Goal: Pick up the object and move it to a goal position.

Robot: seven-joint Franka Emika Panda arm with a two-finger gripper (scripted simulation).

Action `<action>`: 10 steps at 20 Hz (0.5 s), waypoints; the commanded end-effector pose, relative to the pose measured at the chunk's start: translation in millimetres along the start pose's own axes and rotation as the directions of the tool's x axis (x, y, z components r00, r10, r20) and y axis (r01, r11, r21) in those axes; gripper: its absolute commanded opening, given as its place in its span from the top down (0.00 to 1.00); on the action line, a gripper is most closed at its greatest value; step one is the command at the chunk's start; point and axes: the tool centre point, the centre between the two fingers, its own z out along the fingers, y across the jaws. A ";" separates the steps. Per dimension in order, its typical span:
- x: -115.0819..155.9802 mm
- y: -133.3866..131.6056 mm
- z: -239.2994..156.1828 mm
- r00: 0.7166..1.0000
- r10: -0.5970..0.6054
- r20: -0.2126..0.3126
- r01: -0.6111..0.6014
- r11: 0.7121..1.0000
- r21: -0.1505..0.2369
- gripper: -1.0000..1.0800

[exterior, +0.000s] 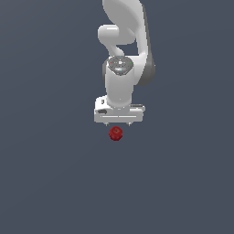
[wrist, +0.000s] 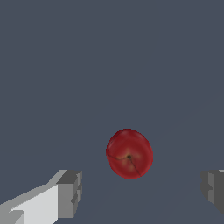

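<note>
The object [exterior: 115, 133] is a small dark-red roundish apple with a glossy spot, lying on the flat dark grey surface. It also shows in the wrist view [wrist: 129, 153], with a small stem dimple in its middle. My gripper [exterior: 118, 124] hangs just above it on the white arm, and is much wider than the apple. In the wrist view the gripper [wrist: 142, 190] is open: one finger [wrist: 70, 194] and the other finger [wrist: 212, 187] stand far apart, and the apple lies beyond the gap between them, untouched.
The white arm [exterior: 121, 50] rises behind the gripper toward the top of the exterior view. The plain dark grey surface [exterior: 45, 173] fills the view on all sides.
</note>
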 end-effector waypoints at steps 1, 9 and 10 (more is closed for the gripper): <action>0.0 0.0 0.0 1.000 0.000 0.000 0.000 1.000 0.000 0.04; -1.7 0.9 0.5 1.000 -0.027 -0.003 0.027 1.000 0.008 0.04; -1.9 1.0 0.5 1.000 -0.030 -0.004 0.030 1.000 0.009 0.04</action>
